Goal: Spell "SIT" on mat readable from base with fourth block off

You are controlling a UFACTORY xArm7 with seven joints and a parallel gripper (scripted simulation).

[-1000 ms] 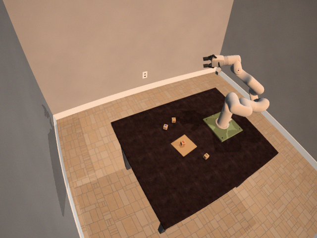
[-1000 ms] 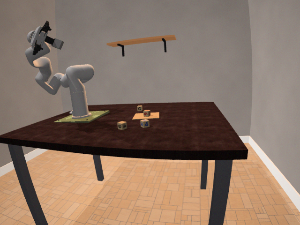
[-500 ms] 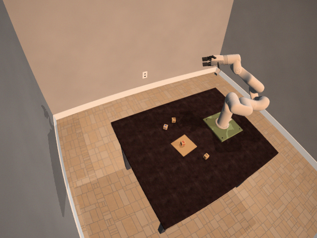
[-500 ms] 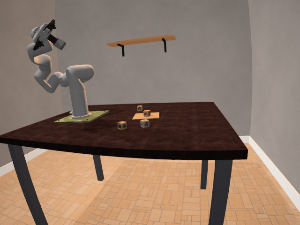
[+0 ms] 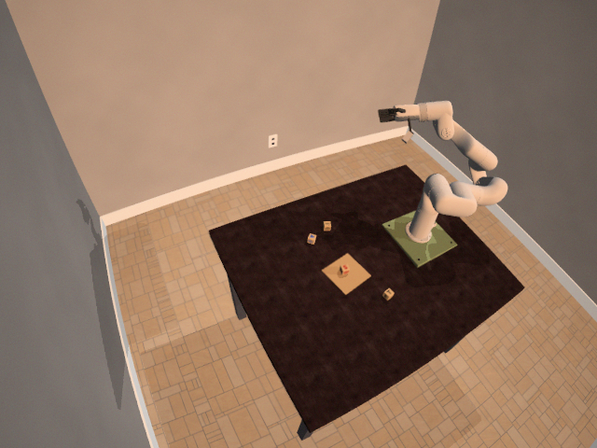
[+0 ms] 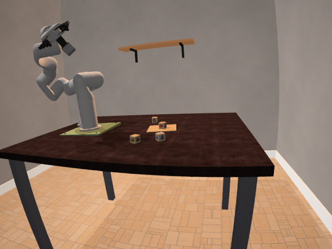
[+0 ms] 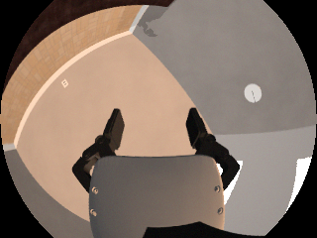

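A: In the top view, what is happening?
B: The red-marked block (image 5: pixel 344 269) (image 6: pixel 162 125) is sitting on the mat (image 5: pixel 356 276) (image 6: pixel 152 129); three blocks are lying off it. I think the gathering is only beginning.
A: And the exterior view?
B: The gripper (image 5: pixel 384 115) (image 6: pixel 54 35) (image 7: pixel 155 116) is hovering high, away from all blocks.
A: The wrist view?
B: The claw is standing spread, pinching nothing. The next move is probably needing a descent, after reading the top letters.

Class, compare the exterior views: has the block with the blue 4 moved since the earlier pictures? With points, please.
No. The blue 4 block (image 5: pixel 312 239) (image 6: pixel 160 137) sits in the same place on the table, just in front of the mat (image 5: pixel 356 275) (image 6: pixel 152 129) in the exterior view.
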